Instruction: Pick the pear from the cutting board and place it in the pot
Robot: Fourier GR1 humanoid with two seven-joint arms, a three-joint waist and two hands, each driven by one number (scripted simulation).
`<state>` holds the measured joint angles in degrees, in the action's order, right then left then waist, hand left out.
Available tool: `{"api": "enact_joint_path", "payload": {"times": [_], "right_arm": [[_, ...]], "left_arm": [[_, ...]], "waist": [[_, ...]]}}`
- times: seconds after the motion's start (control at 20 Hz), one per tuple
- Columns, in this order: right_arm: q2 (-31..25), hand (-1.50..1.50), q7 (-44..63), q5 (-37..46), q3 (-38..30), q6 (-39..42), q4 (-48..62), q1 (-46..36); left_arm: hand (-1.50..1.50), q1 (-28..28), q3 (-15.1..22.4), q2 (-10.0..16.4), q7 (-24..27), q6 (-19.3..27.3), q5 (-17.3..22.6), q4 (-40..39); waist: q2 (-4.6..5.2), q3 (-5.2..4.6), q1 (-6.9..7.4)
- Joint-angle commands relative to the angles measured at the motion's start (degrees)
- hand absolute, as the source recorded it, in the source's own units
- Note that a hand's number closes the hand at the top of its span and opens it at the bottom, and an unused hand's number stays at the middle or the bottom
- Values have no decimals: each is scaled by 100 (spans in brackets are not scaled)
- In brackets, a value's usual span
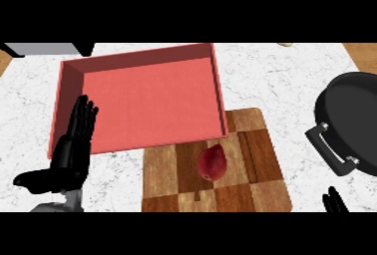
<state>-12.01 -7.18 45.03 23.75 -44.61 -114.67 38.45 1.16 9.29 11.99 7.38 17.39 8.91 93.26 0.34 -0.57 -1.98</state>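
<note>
Wooden cutting board is bearing the ungrasped pear (pixel 213 163); left robot hand (pixel 71 149) is resting released, right robot hand (pixel 335 202) unreadable, reach likely next.

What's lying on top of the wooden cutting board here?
A dark red pear lies near the middle of the checkered wooden cutting board. The shallow red square tray overlaps the board's far left corner, hiding that part.

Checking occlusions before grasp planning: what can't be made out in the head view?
- Right hand: mostly cut off by the lower edge.
- Pot: right side cut off by the right edge.
- Cutting board: upper-left corner hidden under red tray.
- Pale thing at top edge: too small to identify.
</note>
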Motion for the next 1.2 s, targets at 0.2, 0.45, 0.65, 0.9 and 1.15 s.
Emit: {"api": "enact_joint_path", "payload": {"times": [0.2,0.45,0.65,0.9,1.15], "right_arm": [[1164,-150,2015,2540,612,1135,-172,689],[1190,-150,3910,3664,1454,2062,-477,-252],[1196,-150,5389,4112,1754,2784,-28,-1072],[1199,-150,7164,3793,2197,3126,968,-2826],[1199,-150,7585,3109,2182,3204,1381,-3744]], "left_arm": [[0,-22,168,-51,-37,-59,-90,-96],[0,-29,253,-139,-54,-6,-173,-50],[0,116,220,-157,-255,8,-156,-79],[0,-25,153,-219,145,-104,-180,-306],[0,-306,441,-442,-106,76,-467,174]], "waist": [[72,1,255],[35,27,301],[21,41,274],[-5,52,277],[-32,58,242]]}}
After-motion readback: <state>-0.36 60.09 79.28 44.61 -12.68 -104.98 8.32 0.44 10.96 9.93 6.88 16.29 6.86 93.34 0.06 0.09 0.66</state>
